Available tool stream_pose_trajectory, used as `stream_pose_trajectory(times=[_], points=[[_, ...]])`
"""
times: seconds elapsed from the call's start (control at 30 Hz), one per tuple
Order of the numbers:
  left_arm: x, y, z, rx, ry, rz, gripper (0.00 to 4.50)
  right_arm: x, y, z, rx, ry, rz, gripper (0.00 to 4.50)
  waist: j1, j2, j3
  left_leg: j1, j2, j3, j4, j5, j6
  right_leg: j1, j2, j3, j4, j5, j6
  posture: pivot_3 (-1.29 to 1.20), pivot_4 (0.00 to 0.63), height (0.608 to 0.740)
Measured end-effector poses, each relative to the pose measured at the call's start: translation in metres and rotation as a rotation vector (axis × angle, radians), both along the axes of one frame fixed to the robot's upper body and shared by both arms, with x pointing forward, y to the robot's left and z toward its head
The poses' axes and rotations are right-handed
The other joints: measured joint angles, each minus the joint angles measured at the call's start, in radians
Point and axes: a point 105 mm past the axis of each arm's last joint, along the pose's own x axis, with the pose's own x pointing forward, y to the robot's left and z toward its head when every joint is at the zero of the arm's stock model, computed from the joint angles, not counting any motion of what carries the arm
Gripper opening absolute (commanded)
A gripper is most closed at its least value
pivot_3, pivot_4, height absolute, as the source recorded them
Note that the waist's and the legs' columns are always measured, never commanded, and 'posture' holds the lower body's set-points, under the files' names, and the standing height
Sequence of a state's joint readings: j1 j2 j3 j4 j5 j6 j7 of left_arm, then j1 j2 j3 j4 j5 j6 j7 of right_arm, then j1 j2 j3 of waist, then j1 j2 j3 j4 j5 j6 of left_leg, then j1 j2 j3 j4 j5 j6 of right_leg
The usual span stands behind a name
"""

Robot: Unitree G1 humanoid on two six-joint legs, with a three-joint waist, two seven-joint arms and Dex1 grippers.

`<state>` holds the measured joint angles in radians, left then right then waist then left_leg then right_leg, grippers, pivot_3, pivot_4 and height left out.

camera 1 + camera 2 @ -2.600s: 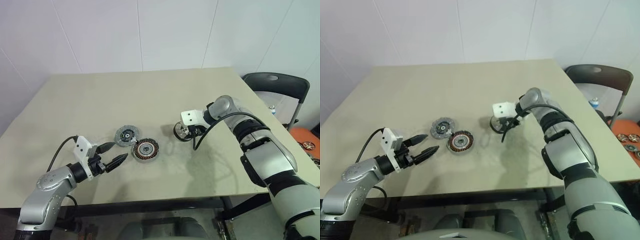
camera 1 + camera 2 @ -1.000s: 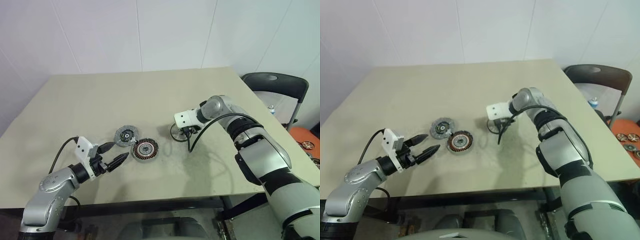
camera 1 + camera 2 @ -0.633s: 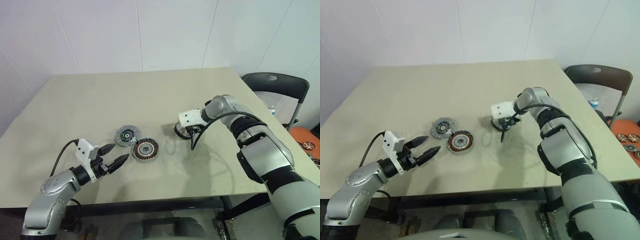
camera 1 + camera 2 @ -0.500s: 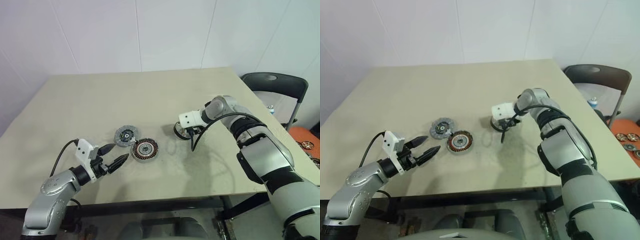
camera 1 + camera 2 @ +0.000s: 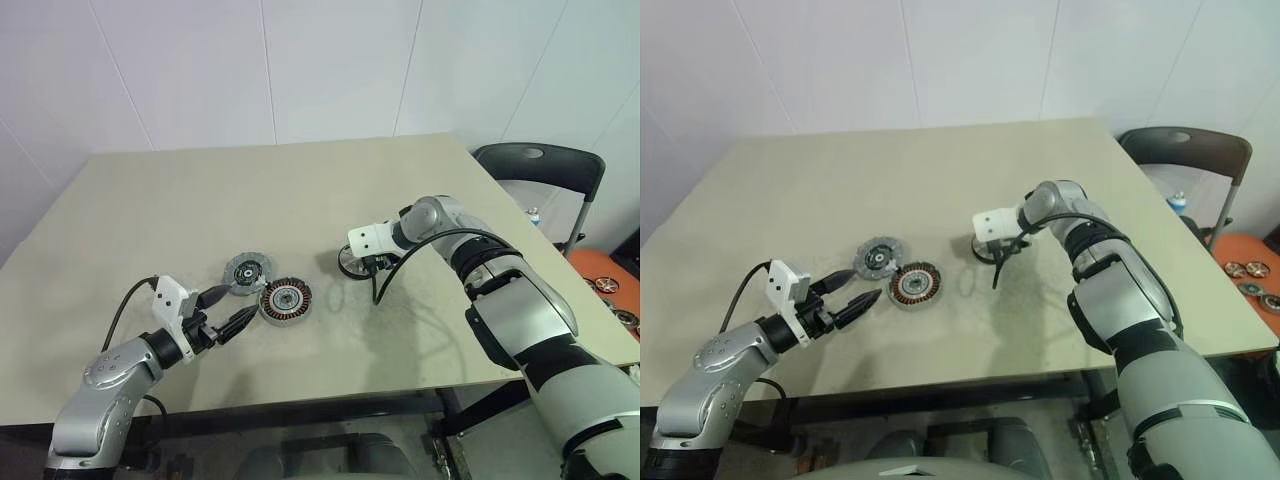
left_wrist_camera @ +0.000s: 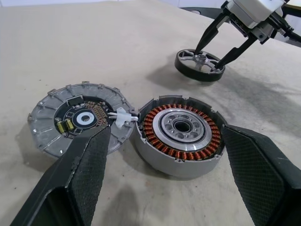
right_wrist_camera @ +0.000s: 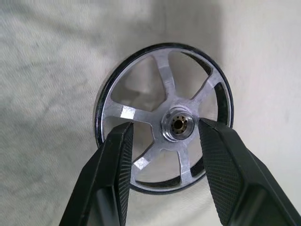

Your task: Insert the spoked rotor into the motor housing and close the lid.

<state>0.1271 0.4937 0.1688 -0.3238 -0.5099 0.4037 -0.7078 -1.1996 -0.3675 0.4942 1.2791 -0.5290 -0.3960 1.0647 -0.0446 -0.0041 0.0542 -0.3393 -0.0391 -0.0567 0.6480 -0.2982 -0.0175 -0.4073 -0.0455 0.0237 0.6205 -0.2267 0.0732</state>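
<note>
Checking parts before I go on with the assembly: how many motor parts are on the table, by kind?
Spoked rotor: 1
Motor housing: 1
Lid: 1
Total: 3 parts, all lying separate on the table

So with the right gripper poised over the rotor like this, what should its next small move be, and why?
Probably lower a little and close. The right gripper is open with its fingers astride the hub of the spoked rotor, which lies flat on the table and is not yet gripped. The motor housing sits open beside the lid, ready to take it.
</note>
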Motion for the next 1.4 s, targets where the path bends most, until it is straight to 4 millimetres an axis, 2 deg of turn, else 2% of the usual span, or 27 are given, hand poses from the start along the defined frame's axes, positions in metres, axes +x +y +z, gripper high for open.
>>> stream_pose_trajectory(times=[0.23, 0.33, 0.4, 0.43, 0.97, 1.1, 1.23, 1.4], points=[[0.0, 0.0, 0.0, -0.004, -0.002, 0.003, 4.02, 0.0, 0.001, 0.0, 0.002, -0.006, 0.004, 2.27, 0.0, 0.0, 0.0, 0.0, 0.0, 0.0, 0.0, 0.0, 0.0, 0.0, 0.0, 0.0, 0.0, 0.0, 0.0, 0.0, 0.0, 0.74], [0.0, 0.0, 0.0, 0.0, -0.005, 0.005, 4.02, 0.0, 0.001, 0.0, 0.002, -0.009, 0.005, 1.7, 0.0, 0.0, 0.0, 0.0, 0.0, 0.0, 0.0, 0.0, 0.0, 0.0, 0.0, 0.0, 0.0, 0.0, 0.0, 0.0, 0.0, 0.74], [0.0, 0.0, 0.0, 0.0, -0.007, 0.006, 4.02, 0.002, 0.0, 0.002, 0.008, -0.021, 0.002, 1.09, 0.0, 0.0, 0.0, 0.0, 0.0, 0.0, 0.0, 0.0, 0.0, 0.0, 0.0, 0.0, 0.0, 0.0, 0.0, 0.0, 0.0, 0.74], [0.001, -0.001, 0.0, -0.001, -0.009, 0.006, 4.02, 0.002, 0.0, 0.002, 0.009, -0.022, 0.001, 0.96, 0.0, 0.0, 0.0, 0.0, 0.0, 0.0, 0.0, 0.0, 0.0, 0.0, 0.0, 0.0, 0.0, 0.0, 0.0, 0.0, 0.0, 0.74], [0.001, -0.002, 0.001, -0.002, -0.022, 0.008, 4.02, 0.003, 0.014, 0.001, 0.049, -0.039, 0.006, 0.96, -0.005, 0.0, 0.0, 0.0, 0.0, 0.0, 0.0, 0.0, 0.0, -0.001, 0.0, 0.001, 0.002, 0.0, 0.0, 0.0, 0.0, 0.74], [0.002, -0.002, 0.002, -0.002, -0.024, 0.008, 4.02, 0.002, 0.021, 0.009, 0.16, 0.013, -0.033, 0.96, -0.001, 0.0, 0.0, 0.0, 0.0, 0.0, 0.0, 0.0, 0.0, -0.001, 0.0, 0.001, 0.001, 0.0, 0.0, 0.0, 0.0, 0.74], [0.002, 0.0, 0.001, -0.002, -0.022, 0.009, 4.02, -0.002, 0.026, 0.021, 0.2, 0.037, 0.01, 0.96, 0.001, 0.0, 0.0, -0.001, 0.0, 0.0, 0.0, 0.0, 0.0, -0.001, 0.0, 0.0, 0.001, 0.0, 0.0, 0.0, 0.0, 0.74], [0.005, 0.001, 0.005, 0.007, -0.033, -0.001, 4.02, -0.01, 0.013, 0.033, 0.205, 0.05, 0.059, 0.96, 0.002, 0.0, 0.0, -0.001, 0.0, -0.001, 0.0, 0.0, 0.0, 0.0, 0.0, 0.0, 0.0, 0.0, 0.0, 0.0, 0.0, 0.74]])
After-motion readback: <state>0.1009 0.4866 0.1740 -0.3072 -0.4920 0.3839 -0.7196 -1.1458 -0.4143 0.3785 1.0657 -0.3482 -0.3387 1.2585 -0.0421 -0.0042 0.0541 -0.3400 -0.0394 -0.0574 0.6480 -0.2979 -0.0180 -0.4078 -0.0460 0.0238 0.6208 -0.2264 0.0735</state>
